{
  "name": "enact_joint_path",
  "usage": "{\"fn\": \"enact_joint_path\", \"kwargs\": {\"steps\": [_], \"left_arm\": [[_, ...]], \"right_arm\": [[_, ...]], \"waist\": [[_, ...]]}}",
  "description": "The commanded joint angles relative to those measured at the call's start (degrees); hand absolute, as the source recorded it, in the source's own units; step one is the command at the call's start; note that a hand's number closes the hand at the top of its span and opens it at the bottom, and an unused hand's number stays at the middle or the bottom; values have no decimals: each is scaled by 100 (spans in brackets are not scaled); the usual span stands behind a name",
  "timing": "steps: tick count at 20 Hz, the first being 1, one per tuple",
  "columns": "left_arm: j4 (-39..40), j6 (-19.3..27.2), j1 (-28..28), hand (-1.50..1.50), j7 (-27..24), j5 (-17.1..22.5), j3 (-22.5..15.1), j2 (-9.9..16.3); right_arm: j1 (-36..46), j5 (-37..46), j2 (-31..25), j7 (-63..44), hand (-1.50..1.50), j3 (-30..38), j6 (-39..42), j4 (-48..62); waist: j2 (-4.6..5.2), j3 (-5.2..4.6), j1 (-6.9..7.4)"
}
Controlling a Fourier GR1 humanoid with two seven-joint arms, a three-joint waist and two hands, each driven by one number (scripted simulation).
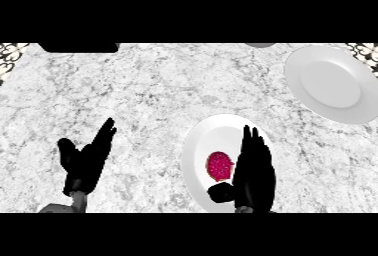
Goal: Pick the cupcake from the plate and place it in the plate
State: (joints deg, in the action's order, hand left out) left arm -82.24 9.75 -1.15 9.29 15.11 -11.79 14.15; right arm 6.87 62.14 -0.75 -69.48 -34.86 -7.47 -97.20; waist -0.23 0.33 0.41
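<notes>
The cupcake (218, 165), pink-topped, sits on the near plate (203, 145), a white one on the marbled desk (148, 95). It lies toward that plate's lower middle, not yet lifted.

The right robot hand (255, 170) is over the same plate, just to the right of the cupcake. Its fingers (251, 142) are straight and held close together, pointing away from the robot, and its thumb (220, 192) juts out to the left just below the cupcake. Fingers and thumb flank the cupcake without being curled round it; whether either touches it I cannot tell.

The left robot hand (85, 160) shows well to the left of the near plate, above the bare desk. It is spread and relaxed, fingers up and thumb out to the left, holding nothing.

A second white plate, the far plate (332, 82), lies up and to the right of the near plate, well apart from it, with nothing on it. A dark block (79, 47) sits at the desk's far edge, up and to the left of the near plate.
</notes>
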Motion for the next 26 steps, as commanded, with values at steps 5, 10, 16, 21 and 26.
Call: {"fn": "enact_joint_path", "kwargs": {"steps": [5, 10, 16, 21, 26], "left_arm": [[341, 38, 174, 0, -73, -202, -220, -291], [181, 6, 244, 0, -101, -286, -162, -278], [-127, -255, 398, 0, 112, -56, 124, -28], [204, -138, -112, 0, 195, -194, 134, -166], [-37, -226, -55, 0, 223, -308, -177, -234]], "right_arm": [[236, -514, 72, -991, 150, -106, 181, 539], [541, -306, 72, -848, 150, -207, -73, 1055], [369, 26, 72, -975, 150, -567, -247, 997], [1824, 445, 72, -546, 150, 471, -639, 1816], [3454, 809, 73, -114, 150, 1855, -780, 2983]], "waist": [[36, -37, -11], [27, -35, 1], [11, -35, 5], [69, -34, 84], [192, -33, 473]]}}
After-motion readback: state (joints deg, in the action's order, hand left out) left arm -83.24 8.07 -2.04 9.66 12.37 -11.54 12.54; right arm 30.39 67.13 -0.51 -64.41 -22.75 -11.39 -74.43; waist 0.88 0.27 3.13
